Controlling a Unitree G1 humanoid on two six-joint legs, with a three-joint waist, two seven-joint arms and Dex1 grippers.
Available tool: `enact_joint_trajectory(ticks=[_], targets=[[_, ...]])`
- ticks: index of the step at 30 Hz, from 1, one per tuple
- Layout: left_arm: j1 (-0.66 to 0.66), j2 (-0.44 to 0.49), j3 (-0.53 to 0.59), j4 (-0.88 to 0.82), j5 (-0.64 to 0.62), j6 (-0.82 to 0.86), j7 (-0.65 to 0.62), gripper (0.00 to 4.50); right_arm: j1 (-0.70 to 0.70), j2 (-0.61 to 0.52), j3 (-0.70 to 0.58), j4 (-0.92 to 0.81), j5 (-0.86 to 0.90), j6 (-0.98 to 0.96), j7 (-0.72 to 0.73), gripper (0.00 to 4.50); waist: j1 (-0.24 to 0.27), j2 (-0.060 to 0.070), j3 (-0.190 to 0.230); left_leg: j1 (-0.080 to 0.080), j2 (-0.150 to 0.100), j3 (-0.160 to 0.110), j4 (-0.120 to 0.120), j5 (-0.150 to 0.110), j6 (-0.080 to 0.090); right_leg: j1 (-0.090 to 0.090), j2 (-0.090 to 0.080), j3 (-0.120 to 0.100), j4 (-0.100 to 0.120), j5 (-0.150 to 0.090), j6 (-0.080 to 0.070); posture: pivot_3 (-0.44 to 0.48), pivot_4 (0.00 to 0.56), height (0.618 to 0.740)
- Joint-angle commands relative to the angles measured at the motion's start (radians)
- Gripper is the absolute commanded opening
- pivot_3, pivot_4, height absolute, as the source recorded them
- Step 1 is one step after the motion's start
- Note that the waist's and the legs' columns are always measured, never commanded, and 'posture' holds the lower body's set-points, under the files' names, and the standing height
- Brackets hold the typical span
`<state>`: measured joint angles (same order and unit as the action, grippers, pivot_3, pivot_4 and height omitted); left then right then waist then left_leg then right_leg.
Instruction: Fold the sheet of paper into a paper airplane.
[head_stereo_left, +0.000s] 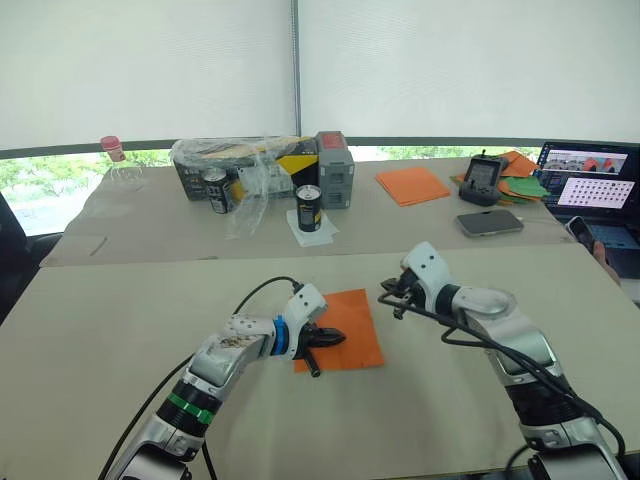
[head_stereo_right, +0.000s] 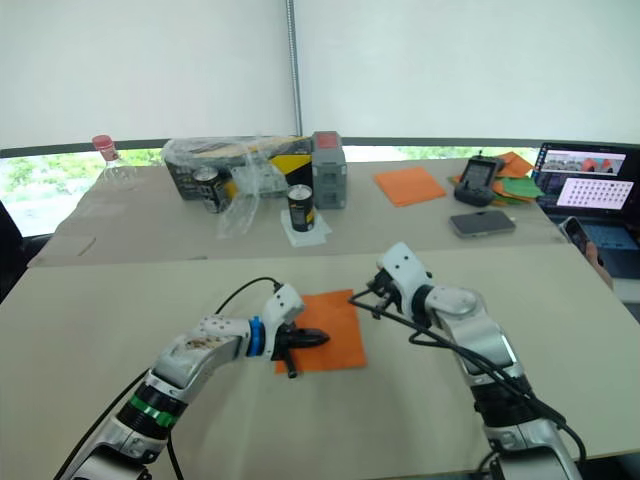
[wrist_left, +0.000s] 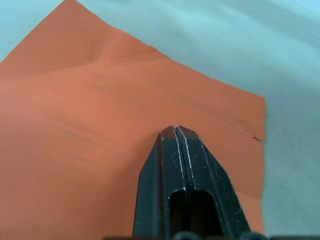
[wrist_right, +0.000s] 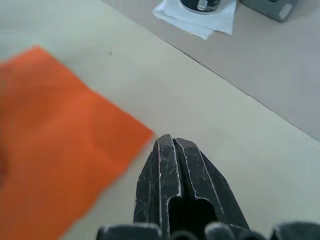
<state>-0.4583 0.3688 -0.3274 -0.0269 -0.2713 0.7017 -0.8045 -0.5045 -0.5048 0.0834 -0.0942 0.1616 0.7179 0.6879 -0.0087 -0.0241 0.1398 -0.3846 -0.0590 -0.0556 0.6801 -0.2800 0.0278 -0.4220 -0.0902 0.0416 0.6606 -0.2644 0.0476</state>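
Note:
The sheet of paper (head_stereo_left: 356, 328) lies flat on the near table, bright orange, with faint creases across it (wrist_left: 100, 115). My left gripper (head_stereo_left: 333, 338) is shut, its black fingers (wrist_left: 176, 150) pressed together over the left part of the sheet with their tips low above it. My right gripper (head_stereo_left: 392, 296) is also shut and empty, hovering just off the sheet's far right corner (wrist_right: 142, 131); its fingers (wrist_right: 172, 165) point at bare table beside that corner. No paper airplane shape is formed; the sheet looks like a flat rectangle.
On the far table stand two cans (head_stereo_left: 309, 208), a grey box (head_stereo_left: 335, 168), a black and yellow box under clear plastic (head_stereo_left: 235, 160) and a bottle (head_stereo_left: 118, 165). Further right are a stack of orange sheets (head_stereo_left: 412, 185), green papers (head_stereo_left: 527, 187), a phone (head_stereo_left: 489, 222) and a laptop (head_stereo_left: 592, 190).

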Motion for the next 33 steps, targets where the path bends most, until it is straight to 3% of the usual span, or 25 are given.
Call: enact_joint_trajectory(ticks=[1, 2, 8, 18, 30, 33], targets=[[0.014, 0.001, -0.002, 0.014, 0.022, 0.027, 0.029, 0.00, -0.033, 0.063, -0.114, -0.040, 0.142, 0.191, -0.022, 1.61, -0.001, 0.000, 0.000, 0.000, 0.000, 0.000, 0.000, 0.000, 0.000, 0.000, 0.000, 0.000, 0.000, 0.000, 0.000, 0.000, 0.150, 0.740], [0.012, 0.000, -0.003, 0.013, 0.022, 0.028, 0.030, 0.00, -0.039, 0.082, -0.128, -0.041, 0.174, 0.244, -0.026, 1.95, -0.002, 0.000, 0.000, 0.000, 0.000, 0.000, 0.000, 0.000, 0.000, 0.000, 0.000, 0.001, 0.000, 0.000, 0.000, 0.000, 0.150, 0.740], [0.008, -0.001, -0.009, 0.008, 0.025, 0.028, 0.036, 0.00, -0.058, 0.133, -0.126, 0.074, 0.159, 0.264, -0.107, 1.95, -0.001, 0.000, 0.000, 0.001, -0.001, 0.000, 0.000, 0.000, 0.000, 0.000, -0.001, 0.000, 0.002, 0.000, 0.000, 0.000, 0.150, 0.740], [0.029, -0.005, 0.015, 0.013, 0.016, 0.030, 0.055, 0.00, -0.096, 0.161, -0.101, 0.278, 0.153, 0.112, -0.084, 1.95, -0.005, 0.001, 0.000, 0.002, -0.001, 0.000, 0.000, 0.001, 0.000, 0.000, 0.000, 0.001, 0.003, 0.000, 0.000, 0.000, 0.150, 0.740], [0.023, -0.010, 0.016, 0.028, 0.024, 0.020, 0.063, 0.00, -0.112, 0.210, -0.084, 0.289, 0.196, 0.113, -0.033, 1.95, -0.005, 0.001, 0.000, 0.002, -0.001, 0.000, 0.000, 0.001, 0.000, 0.000, -0.001, 0.000, 0.003, 0.000, 0.000, 0.000, 0.150, 0.740], [0.022, -0.009, 0.018, 0.032, 0.024, 0.018, 0.064, 0.00, -0.108, 0.207, -0.084, 0.290, 0.188, 0.106, -0.036, 1.17, -0.005, 0.001, 0.000, 0.002, -0.001, 0.000, 0.000, 0.001, 0.000, 0.000, -0.001, 0.000, 0.003, 0.000, 0.000, 0.000, 0.150, 0.740]])
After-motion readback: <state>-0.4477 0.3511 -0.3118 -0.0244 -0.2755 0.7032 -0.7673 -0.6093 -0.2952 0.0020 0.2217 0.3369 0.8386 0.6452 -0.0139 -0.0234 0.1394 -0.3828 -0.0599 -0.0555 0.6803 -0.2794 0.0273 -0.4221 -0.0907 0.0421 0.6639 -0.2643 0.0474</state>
